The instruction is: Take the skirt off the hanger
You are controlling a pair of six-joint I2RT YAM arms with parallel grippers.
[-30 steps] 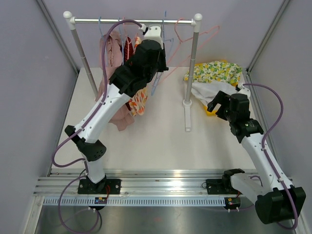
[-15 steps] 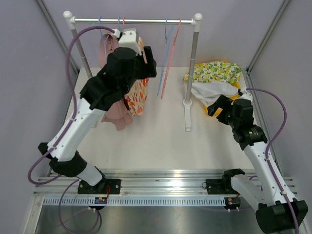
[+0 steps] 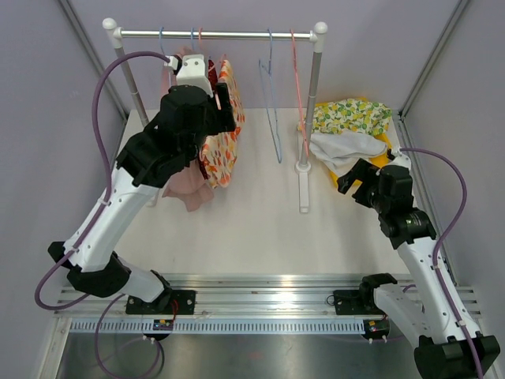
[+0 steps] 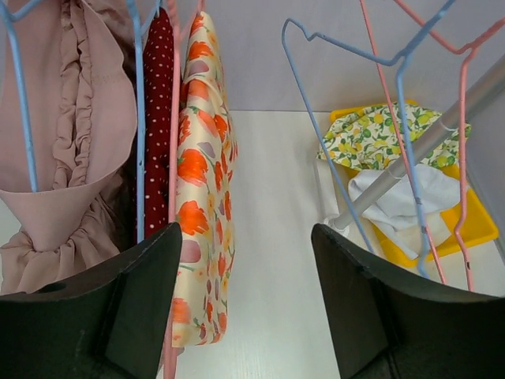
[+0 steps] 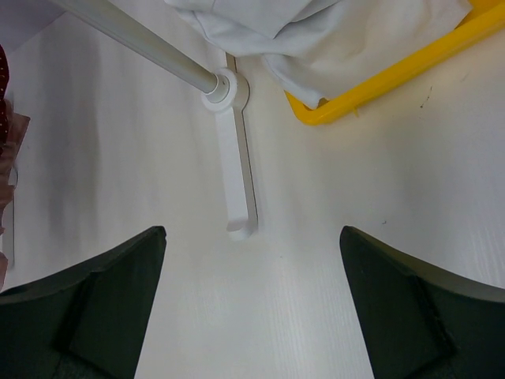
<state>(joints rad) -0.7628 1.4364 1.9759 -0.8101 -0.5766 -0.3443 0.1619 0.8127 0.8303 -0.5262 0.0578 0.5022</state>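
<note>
A cream skirt with orange flowers [image 4: 201, 181] hangs from a pink hanger [image 4: 175, 118] on the rail [image 3: 221, 34], next to a red dotted garment [image 4: 160, 103] and a pink ruffled garment [image 4: 71, 150]. My left gripper [image 4: 246, 237] is open and empty, up by the rail in front of the floral skirt [image 3: 225, 146], with its left finger close beside the fabric. Low over the table near the rack's foot, my right gripper [image 5: 252, 237] is wide open and holds nothing. In the top view the right gripper [image 3: 353, 175] sits beside the yellow tray.
An empty blue hanger [image 3: 274, 118] and an empty pink hanger [image 3: 300, 95] hang at the rail's right end. The rack's right post [image 3: 310, 103] stands on a white foot [image 5: 241, 174]. A yellow tray [image 5: 394, 75] holds a lemon-print cloth [image 3: 351, 117] and a white cloth [image 3: 339, 146].
My left arm has swung left along the rail, from the empty hangers to the hanging clothes, and its jaws have opened. The empty hangers are still swinging. The right arm has drawn back slightly.
</note>
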